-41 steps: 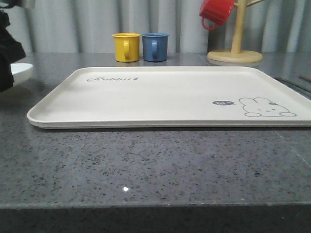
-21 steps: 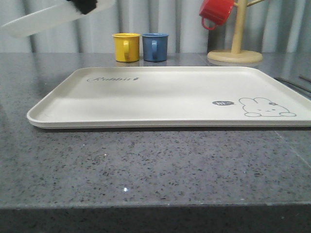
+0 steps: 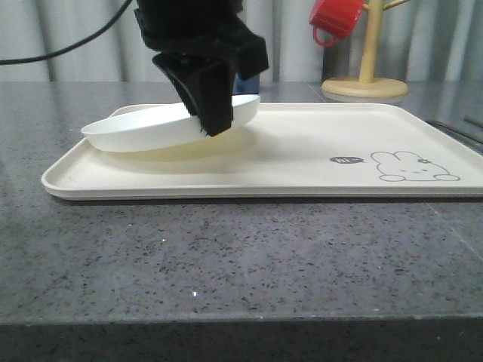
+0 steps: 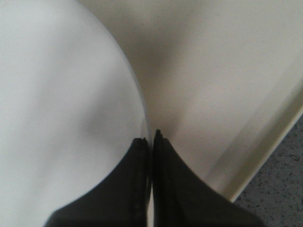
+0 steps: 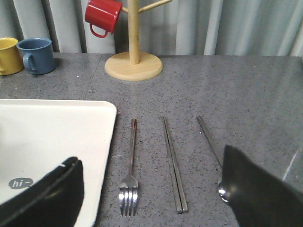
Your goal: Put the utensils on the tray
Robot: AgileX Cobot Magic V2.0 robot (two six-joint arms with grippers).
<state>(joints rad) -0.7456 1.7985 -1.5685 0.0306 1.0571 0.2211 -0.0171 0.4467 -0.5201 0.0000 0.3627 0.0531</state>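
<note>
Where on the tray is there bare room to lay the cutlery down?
The tray is bare from the plate across to the rabbit drawing. Its left part is crowded: the left pincer holds the plate there. The fork lies just off the tray's edge.

The left gripper (image 4: 150, 137) sits at the bottom centre of the frame, its two dark fingers (image 4: 177, 189) pressed together on the thin rim of a white plate (image 4: 57, 109). The plate fills the left half. To the right lies the cream tray (image 4: 213, 71), its raised rim running diagonally at lower right, with speckled grey counter (image 4: 284, 189) in the lower right corner.
</note>
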